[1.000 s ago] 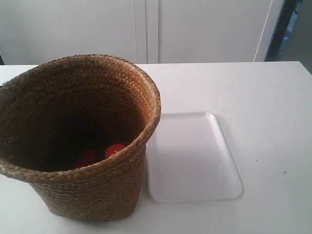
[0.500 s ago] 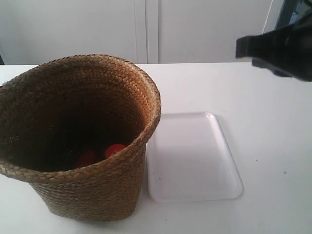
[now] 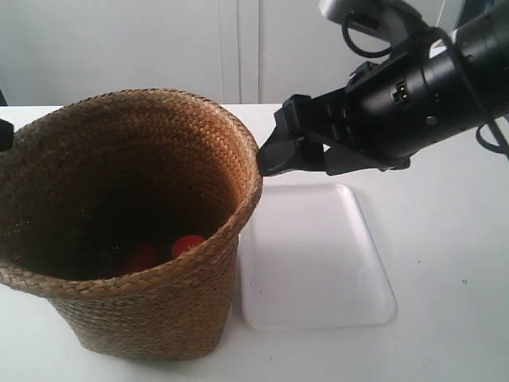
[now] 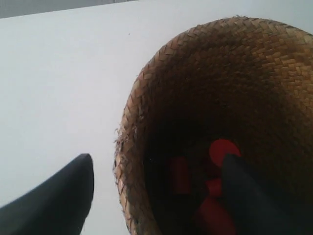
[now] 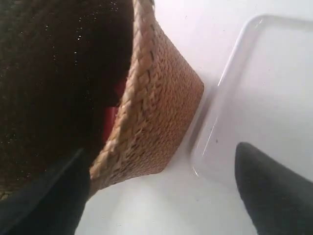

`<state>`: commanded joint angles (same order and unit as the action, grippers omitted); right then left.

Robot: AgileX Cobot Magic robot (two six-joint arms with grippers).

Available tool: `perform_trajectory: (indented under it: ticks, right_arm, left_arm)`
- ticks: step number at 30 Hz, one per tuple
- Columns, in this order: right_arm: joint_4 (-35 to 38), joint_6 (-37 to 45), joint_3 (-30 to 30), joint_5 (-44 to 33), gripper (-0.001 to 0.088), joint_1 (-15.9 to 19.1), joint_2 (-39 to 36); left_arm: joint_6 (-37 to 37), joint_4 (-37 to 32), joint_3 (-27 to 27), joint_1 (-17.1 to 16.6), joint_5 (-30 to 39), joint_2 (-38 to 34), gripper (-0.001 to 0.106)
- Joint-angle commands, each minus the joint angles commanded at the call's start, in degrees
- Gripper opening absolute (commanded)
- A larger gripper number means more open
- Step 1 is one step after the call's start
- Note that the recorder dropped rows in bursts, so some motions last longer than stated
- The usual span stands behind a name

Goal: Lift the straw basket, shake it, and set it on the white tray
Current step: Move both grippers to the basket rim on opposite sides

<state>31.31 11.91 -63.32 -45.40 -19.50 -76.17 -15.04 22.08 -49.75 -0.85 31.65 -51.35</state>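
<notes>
Right gripper (image 5: 160, 152): fingers spread wide, rim of straw basket (image 3: 159, 318) bracketed between them, one finger over dark interior, other over white tray (image 3: 318, 263); no contact seen. Left gripper (image 4: 157, 159): fingers likewise apart, opposite rim straddled, nothing clamped. Basket stood upright on table (image 3: 445, 239), just beside tray; red items (image 3: 188, 244) seen inside. Step judged: rim grasp. Both grippers best lowered evenly, braided rim pinched firmly, so basket is lifted level.
</notes>
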Motion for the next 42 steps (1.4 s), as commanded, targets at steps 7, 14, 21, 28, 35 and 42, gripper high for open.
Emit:
perform_trajectory:
  ticks: [7, 14, 21, 28, 35, 42]
  right_arm:
    - [9.76, 6.51, 0.0, 3.49, 0.0771, 0.0, -2.66]
    - [13.64, 9.04, 0.0, 8.05, 0.075, -1.02, -6.63]
    - [13.92, 9.04, 0.0, 9.97, 0.0432, -2.75, -10.67]
    - [13.81, 12.65, 0.0, 14.67, 0.0, -2.75, -4.59]
    - [10.68, 16.36, 6.81, 16.58, 0.0, -2.75, 9.88]
    - [11.23, 6.14, 13.25, 12.35, 0.0, -5.24, 24.08]
  left_arm:
    - [0.0, 1.78, 0.0, 0.0, -0.65, -8.34, 0.078]
    - [-0.37, 5.55, 0.0, 0.0, -0.65, -12.39, 0.078]
    - [-0.37, 7.07, 0.0, 0.0, -0.44, -16.4, 0.055]
    - [-6.23, 15.51, 0.0, 0.46, -6.01, -12.4, 0.0]
    - [-11.58, 17.9, 4.57, 11.21, -17.54, -0.17, 0.0]
    - [-13.08, 18.61, 10.76, 19.89, -23.03, 9.03, 0.0]
